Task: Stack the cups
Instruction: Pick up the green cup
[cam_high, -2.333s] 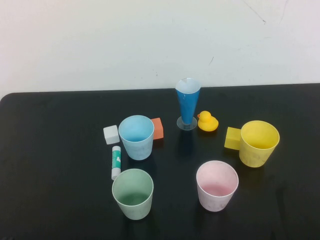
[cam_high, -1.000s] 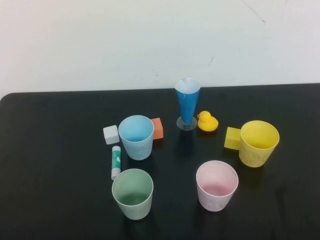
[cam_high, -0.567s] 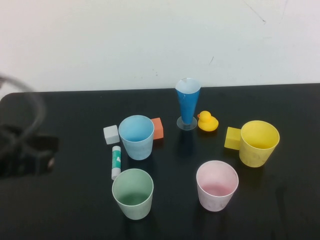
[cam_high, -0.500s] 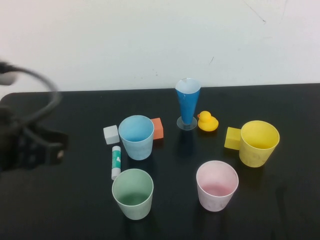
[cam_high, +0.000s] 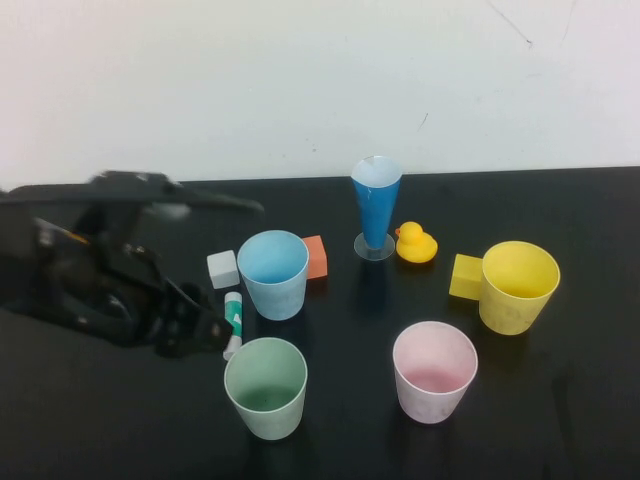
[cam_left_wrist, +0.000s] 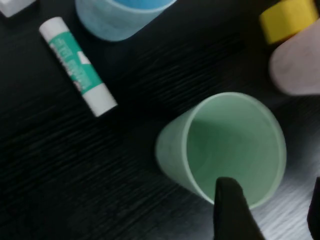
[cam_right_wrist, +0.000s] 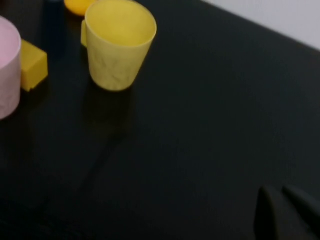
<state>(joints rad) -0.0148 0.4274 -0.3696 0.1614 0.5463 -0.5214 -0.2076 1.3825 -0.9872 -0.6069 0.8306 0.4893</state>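
Nothing is stacked yet: the pastel green plastic tumbler, blue, pink and yellow ones stand apart on the black desk. The left end effector, fingers spread, hovers at the green tumbler's ten o'clock. The right end effector appears clenched, empty, well clear of the yellow tumbler.

Your left arm, absent 2.3 s ago, has swept in from the table's left edge; left gripper now sits just left of the green cup, fingers apart, partly covering the glue stick.
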